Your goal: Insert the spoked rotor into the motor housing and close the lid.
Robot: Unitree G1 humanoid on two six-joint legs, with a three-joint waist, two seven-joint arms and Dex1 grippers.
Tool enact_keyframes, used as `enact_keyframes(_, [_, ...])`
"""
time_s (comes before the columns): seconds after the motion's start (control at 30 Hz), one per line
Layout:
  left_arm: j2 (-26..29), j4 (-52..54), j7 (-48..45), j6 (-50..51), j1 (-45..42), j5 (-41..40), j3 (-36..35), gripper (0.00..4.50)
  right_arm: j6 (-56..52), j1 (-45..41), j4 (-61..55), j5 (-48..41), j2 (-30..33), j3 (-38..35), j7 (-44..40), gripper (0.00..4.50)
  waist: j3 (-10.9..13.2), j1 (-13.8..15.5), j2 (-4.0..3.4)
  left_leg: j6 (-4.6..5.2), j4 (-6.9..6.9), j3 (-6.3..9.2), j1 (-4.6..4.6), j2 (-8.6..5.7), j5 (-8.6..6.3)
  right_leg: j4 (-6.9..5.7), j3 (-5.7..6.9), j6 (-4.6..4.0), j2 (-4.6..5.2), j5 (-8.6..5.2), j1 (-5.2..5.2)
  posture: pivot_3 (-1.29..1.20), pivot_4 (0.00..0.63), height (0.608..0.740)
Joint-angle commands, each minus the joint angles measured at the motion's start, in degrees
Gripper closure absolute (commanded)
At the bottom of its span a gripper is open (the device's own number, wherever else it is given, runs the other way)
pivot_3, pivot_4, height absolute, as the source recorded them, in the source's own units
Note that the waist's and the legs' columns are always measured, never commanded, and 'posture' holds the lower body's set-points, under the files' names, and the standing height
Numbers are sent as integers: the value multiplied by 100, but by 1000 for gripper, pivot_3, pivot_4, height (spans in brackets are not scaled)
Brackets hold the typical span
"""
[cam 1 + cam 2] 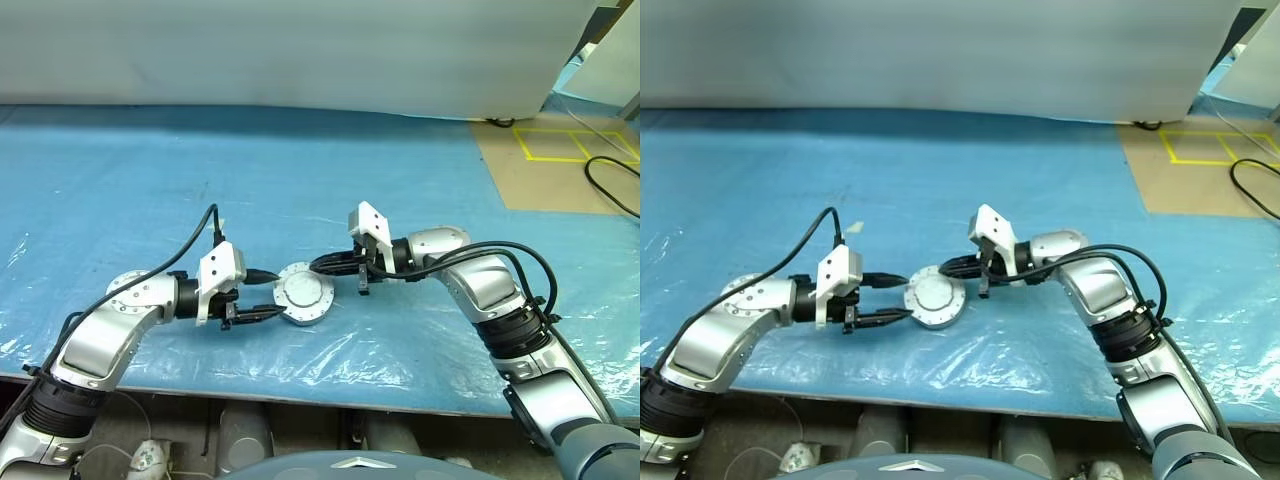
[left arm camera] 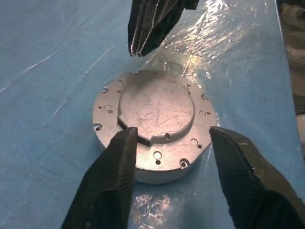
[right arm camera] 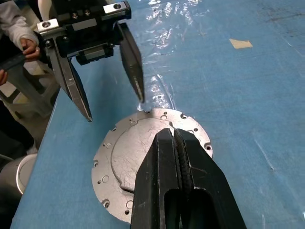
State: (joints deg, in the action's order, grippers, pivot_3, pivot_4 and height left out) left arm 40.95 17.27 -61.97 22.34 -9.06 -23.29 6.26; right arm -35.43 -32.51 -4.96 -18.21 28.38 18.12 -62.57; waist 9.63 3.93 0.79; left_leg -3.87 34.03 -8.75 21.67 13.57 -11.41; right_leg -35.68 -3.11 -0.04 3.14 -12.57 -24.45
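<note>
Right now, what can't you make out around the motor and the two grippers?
- Inside of the motor housing: the lid covers it, so the rotor and windings are hidden.
- Near rim of the lid, right wrist view: the shut right gripper is in front of it.
- Contact: the left gripper straddles the lid, fingers apart; whether they touch is unclear.
- Person's hand: cut off by the picture edge.

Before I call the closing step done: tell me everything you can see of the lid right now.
The lid is a round, pale grey metal disc, scratched, with a raised centre plate that has one straight notched edge and a rim flange dotted with small holes. It is held, plain face up, above the blue sheet. The left gripper straddles its left edge, fingers apart and seemingly not yet touching; the shut right gripper holds its far side.
</note>
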Motion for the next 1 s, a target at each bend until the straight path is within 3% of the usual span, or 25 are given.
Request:
enact_keyframes(0.03, [13,56,-47,-103,-53,-66,-107,3304,97,30,-99,-44,55,-181,49,4500,0,0,0,0,0,0,0,0,0,0,0,0,0,0,0,0,150,740])
enact_keyframes(0.17, [-38,-41,32,-144,-87,110,13,4487,107,36,-97,-44,71,-165,85,4500,0,-1,0,0,0,0,0,0,0,0,0,0,0,0,0,0,150,740])
enact_keyframes(0.6, [-330,-243,226,-276,-236,512,319,4487,-73,-78,-190,-184,34,-288,195,4500,0,0,0,0,0,0,0,1,0,0,0,0,0,0,0,0,150,740])
enact_keyframes(0.77, [-171,-483,167,-526,-182,864,472,4487,-65,-31,-198,-158,51,-296,230,4500,0,0,-1,0,0,0,-1,0,0,1,0,0,0,0,0,0,150,740])
enact_keyframes(1.0, [-10,-574,61,-481,-164,674,218,4487,-74,-11,-196,-170,56,-314,280,4500,-3,-3,-7,0,-1,0,-4,-1,0,-3,-1,0,0,0,1,0,150,740])
